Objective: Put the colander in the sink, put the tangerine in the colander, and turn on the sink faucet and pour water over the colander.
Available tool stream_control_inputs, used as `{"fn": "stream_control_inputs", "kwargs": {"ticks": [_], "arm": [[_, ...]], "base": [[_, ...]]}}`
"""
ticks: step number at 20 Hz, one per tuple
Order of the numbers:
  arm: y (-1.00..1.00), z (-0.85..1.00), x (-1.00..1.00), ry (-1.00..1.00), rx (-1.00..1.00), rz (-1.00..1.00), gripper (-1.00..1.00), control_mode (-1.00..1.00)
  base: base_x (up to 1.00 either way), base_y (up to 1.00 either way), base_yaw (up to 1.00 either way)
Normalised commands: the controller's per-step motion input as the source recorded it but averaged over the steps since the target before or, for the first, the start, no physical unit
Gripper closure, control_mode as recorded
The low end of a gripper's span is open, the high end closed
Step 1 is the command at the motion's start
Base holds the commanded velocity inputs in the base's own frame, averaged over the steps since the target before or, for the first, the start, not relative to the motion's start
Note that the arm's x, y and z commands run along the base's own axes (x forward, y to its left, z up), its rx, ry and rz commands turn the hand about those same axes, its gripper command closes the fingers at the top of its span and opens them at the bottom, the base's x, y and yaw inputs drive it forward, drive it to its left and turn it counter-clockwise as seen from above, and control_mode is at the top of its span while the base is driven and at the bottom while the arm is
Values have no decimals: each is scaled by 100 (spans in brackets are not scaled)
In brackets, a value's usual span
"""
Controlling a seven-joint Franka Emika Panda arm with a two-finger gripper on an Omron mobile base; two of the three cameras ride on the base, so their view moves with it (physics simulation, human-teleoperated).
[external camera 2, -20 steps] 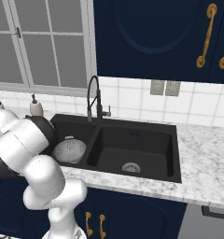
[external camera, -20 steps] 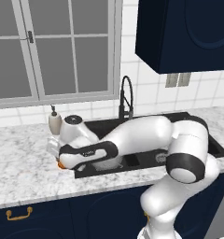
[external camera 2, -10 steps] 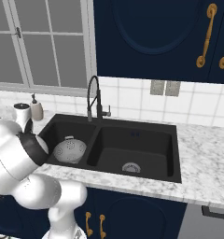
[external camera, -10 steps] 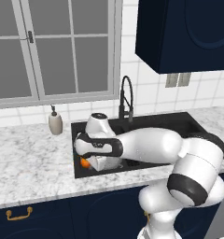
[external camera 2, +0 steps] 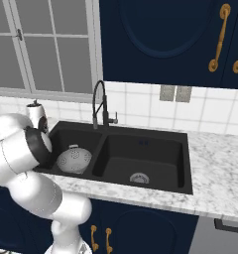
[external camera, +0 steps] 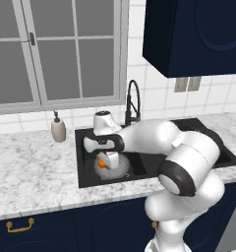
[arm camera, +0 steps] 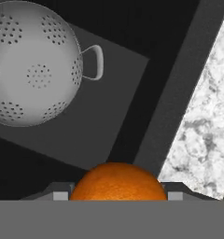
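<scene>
Fingers (arm camera: 117,192) grip the tangerine (arm camera: 117,182); colander (arm camera: 35,63) sits upright in the sink (arm camera: 100,121), mouth up.

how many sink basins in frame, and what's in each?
2. Left basin holds the colander; right basin shows just its silver drain. The arm may hide part of the left one.

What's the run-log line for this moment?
gripper: shut on tangerine | colander: in left basin of sink, empty | tangerine: above sink, not yet in colander
</scene>
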Motion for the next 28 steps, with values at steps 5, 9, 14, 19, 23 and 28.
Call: {"fn": "stream_control_inputs", "kwargs": {"ticks": [5, 9, 14, 19, 23, 28], "arm": [[-42, 0, 51, 6, -15, 2, 100, -100], [-42, -15, 8, 0, -4, 11, 100, -100], [-33, -27, 14, -1, -3, 24, 100, -100], [-28, -22, 14, 0, 0, 27, 100, -100], [-12, -14, 12, 0, 0, 23, 100, -100], [0, -22, 22, 0, 2, 18, 100, -100]], "base": [[0, 0, 0], [0, 0, 0], [0, 0, 0], [0, 0, 0], [0, 0, 0], [0, 0, 0]]}}
